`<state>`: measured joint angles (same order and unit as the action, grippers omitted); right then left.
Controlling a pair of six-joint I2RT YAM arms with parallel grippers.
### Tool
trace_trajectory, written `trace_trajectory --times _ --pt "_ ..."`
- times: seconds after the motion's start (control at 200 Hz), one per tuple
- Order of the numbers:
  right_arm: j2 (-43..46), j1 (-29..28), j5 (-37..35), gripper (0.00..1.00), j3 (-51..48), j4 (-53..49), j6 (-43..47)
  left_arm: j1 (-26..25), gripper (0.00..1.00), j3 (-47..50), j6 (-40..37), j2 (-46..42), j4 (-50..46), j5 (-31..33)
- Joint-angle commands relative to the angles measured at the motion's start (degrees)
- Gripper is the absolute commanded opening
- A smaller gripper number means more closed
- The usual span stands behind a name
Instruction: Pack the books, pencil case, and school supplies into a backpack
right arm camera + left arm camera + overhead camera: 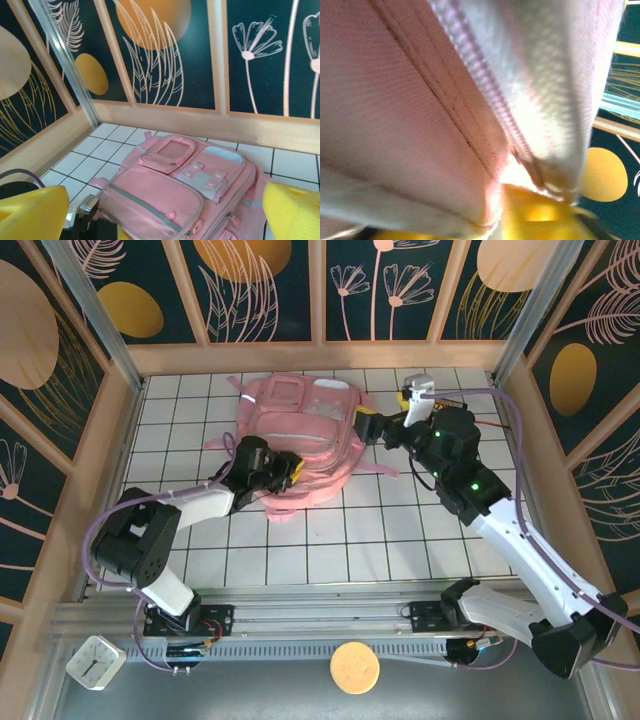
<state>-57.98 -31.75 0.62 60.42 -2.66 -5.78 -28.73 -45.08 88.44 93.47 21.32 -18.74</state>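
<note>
Backpack (300,435) on tiled table (300,560), left fingers (296,472) at its near edge, grip unclear, right fingers (292,207) spread wide

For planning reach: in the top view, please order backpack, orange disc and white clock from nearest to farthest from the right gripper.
1. Pink backpack, just left of the right gripper.
2. Orange disc, near ledge, centre.
3. White clock, near-left corner.
</note>
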Motion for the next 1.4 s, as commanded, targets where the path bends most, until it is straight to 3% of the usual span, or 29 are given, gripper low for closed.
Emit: trace_trajectory --times 0.0,0.01,0.04,0.055,0.07,0.23,0.35,0.445,0.575,0.801,0.986,1.166,1.271,1.396 --pt "1.9 2.7 -4.5 0.99 -1.8 -2.8 -3.2 0.1 0.57 -3.4 -3.2 0.3 2.1 -2.0" --pt "1.9 3.0 -4.7 0.99 -1.9 -3.1 -3.4 0.1 0.60 -3.6 -3.4 0.2 1.5 -2.0" --pt "1.7 3.8 -5.1 0.99 -2.1 -3.8 -4.2 0.1 0.81 -4.0 -4.3 -0.3 -0.2 -1.9" --pt "1.7 4.2 -5.2 0.99 -2.2 -4.1 -4.7 0.1 0.96 -4.1 -4.7 -0.6 -1.1 -2.0" --pt "1.6 4.5 -5.3 0.99 -2.3 -4.3 -4.9 0.1 0.98 -4.2 -5.3 -0.9 -1.9 -2.0" --pt "-0.5 10.6 -5.6 0.99 -3.2 -6.0 -8.8 -0.5 0.99 -2.1 -10.1 -8.5 -12.3 -1.1" --pt "-4.1 18.4 -3.0 0.99 -4.2 -6.0 -9.1 -0.5 0.99 0.2 -16.2 -17.4 -21.3 2.8" --pt "-8.1 25.8 -2.0 0.99 -7.1 -3.6 -6.4 0.0 0.99 -0.4 -23.9 -24.5 -29.4 10.5" --pt "-13.1 32.2 -1.9 0.99 -16.7 9.3 -1.0 1.2 0.99 -2.6 -35.5 -29.0 -38.5 28.3" --pt "-25.8 35.9 3.1 0.99 -27.8 37.2 2.2 5.5 0.99 2.7 -58.6 -32.2 -27.5 42.6" --pt "-30.8 35.9 1.1 0.99 -29.4 44.6 3.4 17.8 0.99 4.3 -64.2 -32.8 -21.9 39.8" --pt "-33.3 35.8 3.2 0.99 -30.3 48.3 2.9 22.0 0.99 12.7 -77.0 -30.3 -6.3 40.6" --pt "-34.3 35.7 3.1 0.99 -29.8 48.6 3.1 25.6 0.99 17.5 -76.6 -25.3 6.1 37.3" --pt "-35.1 35.4 3.7 0.99 -28.8 47.4 3.7 26.2 0.99 18.7 -78.1 -16.5 16.5 36.5"
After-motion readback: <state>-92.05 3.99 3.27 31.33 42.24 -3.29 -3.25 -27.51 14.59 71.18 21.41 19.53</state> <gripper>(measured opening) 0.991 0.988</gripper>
